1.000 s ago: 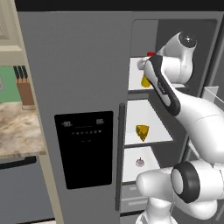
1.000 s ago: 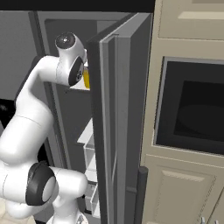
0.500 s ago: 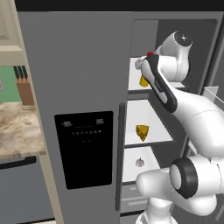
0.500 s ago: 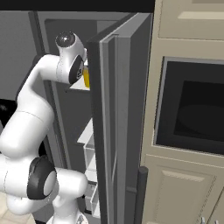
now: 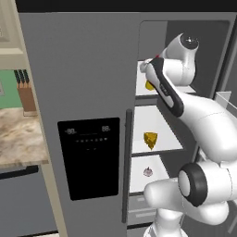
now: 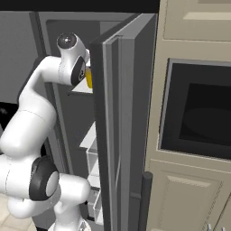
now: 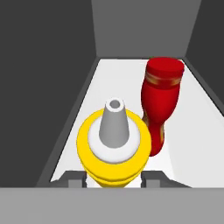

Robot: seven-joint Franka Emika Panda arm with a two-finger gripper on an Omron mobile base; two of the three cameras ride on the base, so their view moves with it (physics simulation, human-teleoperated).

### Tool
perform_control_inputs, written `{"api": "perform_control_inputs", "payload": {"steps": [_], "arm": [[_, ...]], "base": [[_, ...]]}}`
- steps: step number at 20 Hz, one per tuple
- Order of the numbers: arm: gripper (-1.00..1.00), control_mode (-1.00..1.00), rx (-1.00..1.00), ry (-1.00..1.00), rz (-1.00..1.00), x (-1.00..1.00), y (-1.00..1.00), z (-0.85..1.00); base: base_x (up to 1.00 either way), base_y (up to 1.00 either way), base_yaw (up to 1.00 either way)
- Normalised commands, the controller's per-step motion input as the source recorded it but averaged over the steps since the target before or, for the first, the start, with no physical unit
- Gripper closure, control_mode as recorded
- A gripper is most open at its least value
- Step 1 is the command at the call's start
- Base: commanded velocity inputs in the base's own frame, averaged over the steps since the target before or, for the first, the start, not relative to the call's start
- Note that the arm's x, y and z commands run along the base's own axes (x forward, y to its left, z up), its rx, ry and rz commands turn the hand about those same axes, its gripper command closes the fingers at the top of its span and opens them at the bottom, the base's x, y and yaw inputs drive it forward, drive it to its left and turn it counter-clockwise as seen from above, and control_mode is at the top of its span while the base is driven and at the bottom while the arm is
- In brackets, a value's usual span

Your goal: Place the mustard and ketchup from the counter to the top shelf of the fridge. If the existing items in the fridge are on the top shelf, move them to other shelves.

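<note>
Setting the mustard (image 7: 114,146) down on the top shelf (image 7: 192,131) is the step in hand. In the hand view the yellow bottle sits low in the centre of the frame, nozzle pointing at the camera, with the jaws on either side of its body at the bottom edge, pinching it. The ketchup (image 7: 160,103) already stands on the same shelf, right of centre, and looks just beside the mustard, perhaps touching it; I cannot tell which.

In the left base view the gripper (image 5: 149,74) is at the upper right, inside the open fridge (image 5: 83,92), with a sliver of yellow below it over the shelf. The cheese (image 5: 150,139) and the pale bulb (image 5: 147,171) lie on lower shelves, centre right.

To do it well, I judge the bottle should come down upright until its base rests flat, then the jaws should spread slowly and the hand draw straight back, away from the red bottle, so neither one tips. Whether the base already rests on the shelf is hidden
</note>
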Motion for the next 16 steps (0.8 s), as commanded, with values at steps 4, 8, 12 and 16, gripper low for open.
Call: {"api": "perform_control_inputs", "payload": {"steps": [4,8,12,16], "arm": [[1.0,-1.0,-0.02,0.0,0.0,0.28,0.04,-0.38],[1.0,-1.0,-0.03,0.01,0.0,0.25,0.0,-0.49],[1.0,-1.0,-0.03,0.01,0.0,0.25,0.0,-0.48],[1.0,-1.0,0.0,0.0,0.03,0.23,-0.29,-0.09]], "base": [[0.0,0.0,0.0],[0.0,0.0,0.0],[0.0,0.0,0.0],[0.0,0.0,0.0]]}}
